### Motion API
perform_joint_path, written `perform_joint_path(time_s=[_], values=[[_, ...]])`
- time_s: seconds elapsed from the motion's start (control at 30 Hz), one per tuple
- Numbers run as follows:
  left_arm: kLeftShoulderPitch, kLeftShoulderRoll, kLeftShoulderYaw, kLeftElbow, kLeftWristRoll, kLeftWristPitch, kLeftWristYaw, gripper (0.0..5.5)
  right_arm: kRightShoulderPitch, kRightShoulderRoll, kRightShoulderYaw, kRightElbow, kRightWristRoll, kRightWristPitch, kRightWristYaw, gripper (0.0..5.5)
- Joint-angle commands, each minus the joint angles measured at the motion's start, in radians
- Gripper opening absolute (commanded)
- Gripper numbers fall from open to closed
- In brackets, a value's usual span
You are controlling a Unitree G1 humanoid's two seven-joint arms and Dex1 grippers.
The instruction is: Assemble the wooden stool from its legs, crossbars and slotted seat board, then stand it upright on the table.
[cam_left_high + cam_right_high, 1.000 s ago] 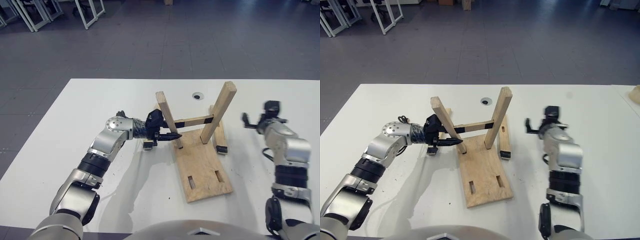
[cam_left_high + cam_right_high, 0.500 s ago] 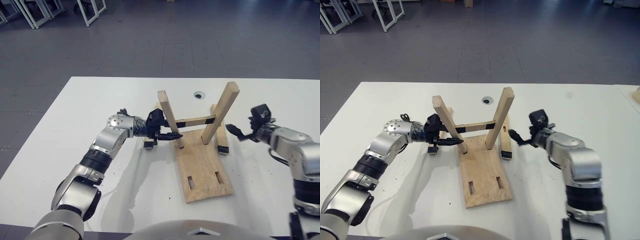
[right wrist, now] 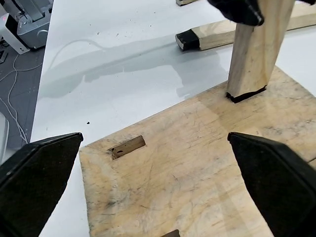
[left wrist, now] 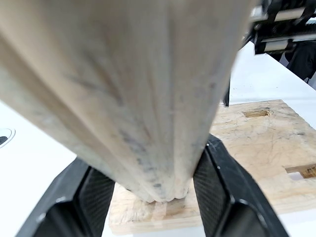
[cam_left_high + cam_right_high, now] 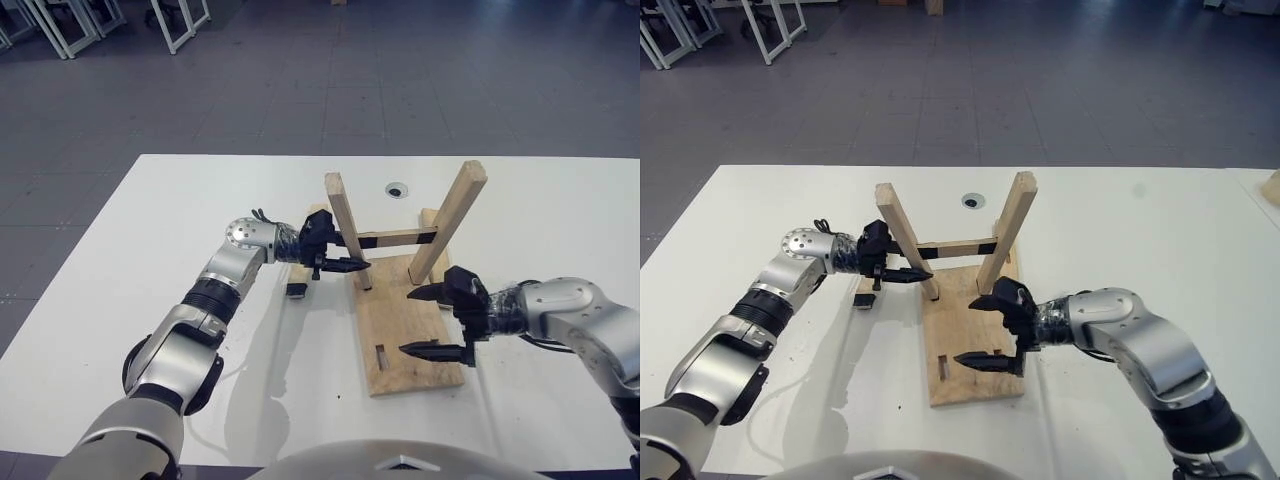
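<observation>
The slotted seat board (image 5: 400,318) lies flat near the middle of the white table (image 5: 150,260); two legs stand in its far slots, the left leg (image 5: 342,215) and the right leg (image 5: 455,215) leaning apart at the top, joined by a crossbar (image 5: 392,238) with black ends; an open slot (image 5: 380,352) shows near the board's front edge; the left gripper (image 5: 345,264) is clamped around the left leg just above the board, one finger (image 4: 94,195) on each side; the right gripper (image 5: 432,322) is spread wide over the board's near right part, holding nothing; a spare piece (image 5: 297,290) with a black end lies on the table just left of the board.
</observation>
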Motion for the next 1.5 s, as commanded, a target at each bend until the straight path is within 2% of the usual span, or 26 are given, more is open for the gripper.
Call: perform_joint_path(time_s=[0.03, 0.2, 0.27, 0.4, 0.57, 0.63, 0.73, 0.8, 0.87, 0.93, 1.03, 1.1, 1.2, 1.27, 1.37, 1.5], values=[[-0.024, 0.032, -0.127, 0.081, 0.279, -0.195, -0.096, 2.06, -0.050, -0.009, 0.109, 0.151, -0.136, -0.178, 0.064, 5.48], [-0.044, 0.024, -0.138, 0.092, 0.285, -0.235, -0.093, 2.06, 0.017, -0.020, 0.163, 0.202, -0.198, -0.264, 0.091, 5.48], [-0.046, 0.018, -0.134, 0.097, 0.283, -0.226, -0.075, 2.73, 0.060, -0.025, 0.181, 0.199, -0.213, -0.283, 0.090, 5.50], [-0.044, 0.003, -0.096, 0.113, 0.322, -0.245, -0.078, 3.51, 0.101, -0.010, 0.185, 0.187, -0.219, -0.294, 0.067, 5.50], [-0.090, 0.061, -0.053, 0.128, 0.398, -0.239, -0.075, 4.37, 0.123, 0.015, 0.178, 0.185, -0.225, -0.295, 0.020, 5.50], [-0.120, 0.098, -0.017, 0.099, 0.424, -0.172, -0.046, 4.75, 0.131, 0.030, 0.175, 0.187, -0.228, -0.293, -0.009, 5.50], [-0.132, 0.226, 0.054, -0.063, 0.451, 0.049, -0.031, 4.75, 0.143, 0.061, 0.172, 0.197, -0.228, -0.287, -0.053, 5.50], [-0.145, 0.280, 0.141, -0.133, 0.457, 0.224, 0.067, 4.75, 0.151, 0.082, 0.172, 0.212, -0.231, -0.290, -0.081, 5.50], [-0.162, 0.277, 0.290, -0.214, 0.422, 0.432, 0.269, 4.75, 0.152, 0.107, 0.171, 0.239, -0.237, -0.295, -0.108, 5.50], [-0.176, 0.239, 0.421, -0.334, 0.368, 0.633, 0.426, 4.75, 0.160, 0.125, 0.168, 0.258, -0.241, -0.299, -0.133, 5.50], [-0.207, 0.112, 0.557, -0.556, 0.267, 0.884, 0.623, 4.24, 0.167, 0.135, 0.167, 0.270, -0.246, -0.304, -0.149, 5.50], [-0.231, -0.051, 0.657, -0.741, 0.147, 1.102, 0.768, 3.91, 0.164, 0.144, 0.168, 0.282, -0.251, -0.296, -0.166, 5.50], [-0.269, -0.258, 0.745, -0.924, 0.034, 1.341, 0.943, 3.31, 0.160, 0.154, 0.170, 0.292, -0.255, -0.285, -0.183, 5.50], [-0.266, -0.324, 0.752, -0.992, -0.006, 1.448, 1.001, 3.26, 0.159, 0.156, 0.171, 0.295, -0.256, -0.283, -0.187, 5.50], [-0.253, -0.332, 0.743, -1.007, -0.002, 1.457, 1.055, 3.26, 0.157, 0.159, 0.169, 0.293, -0.252, -0.277, -0.194, 5.50], [-0.441, -0.362, 0.832, -0.965, -0.045, 1.188, 1.109, 3.26, 0.161, 0.165, 0.172, 0.288, -0.251, -0.273, -0.204, 5.50]])
